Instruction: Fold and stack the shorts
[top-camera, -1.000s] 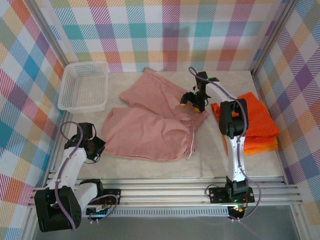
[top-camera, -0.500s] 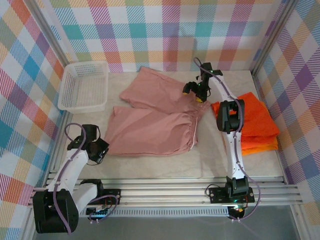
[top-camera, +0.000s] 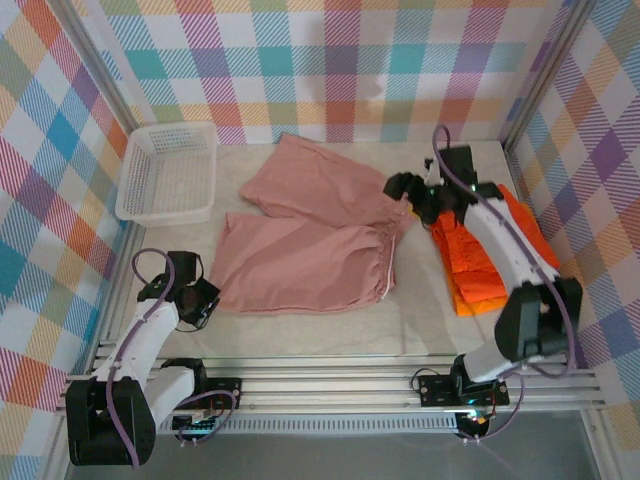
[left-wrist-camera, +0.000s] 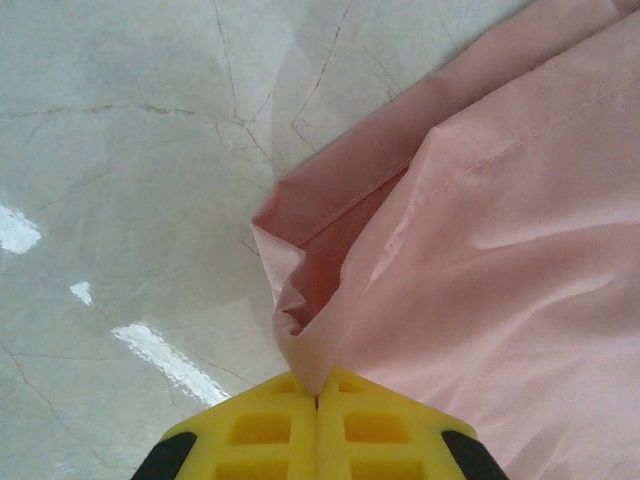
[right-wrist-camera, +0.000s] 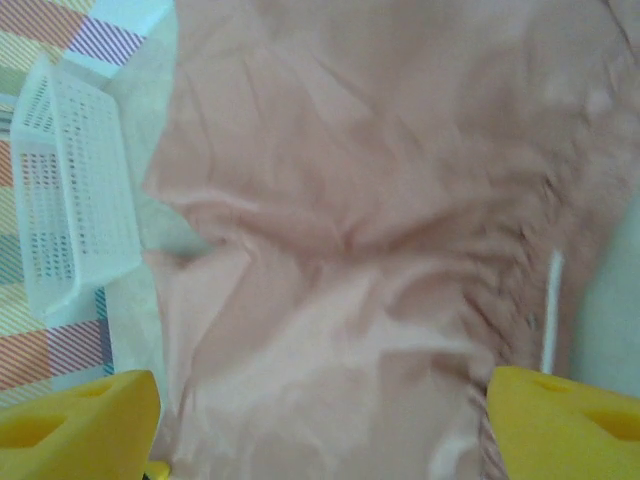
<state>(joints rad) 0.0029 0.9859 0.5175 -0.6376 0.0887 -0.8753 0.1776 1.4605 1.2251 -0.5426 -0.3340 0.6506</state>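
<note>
dusty pink shorts (top-camera: 300, 262) flat at centre, folded orange shorts (top-camera: 468, 268) just rightward

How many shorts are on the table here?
2 distinct: dusty pink cloth shorts spread mid-table; bright orange cloth shorts folded at the right, partly under the right arm. That orange pile may hide another.

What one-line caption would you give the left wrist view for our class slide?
Left gripper pinches a hem corner of the pink shorts over the marble table.

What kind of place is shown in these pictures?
Probably a robot test cell, not a home: a stone-look table edged by metal rails, plaid walls, and pink shorts beside a white basket.
</note>
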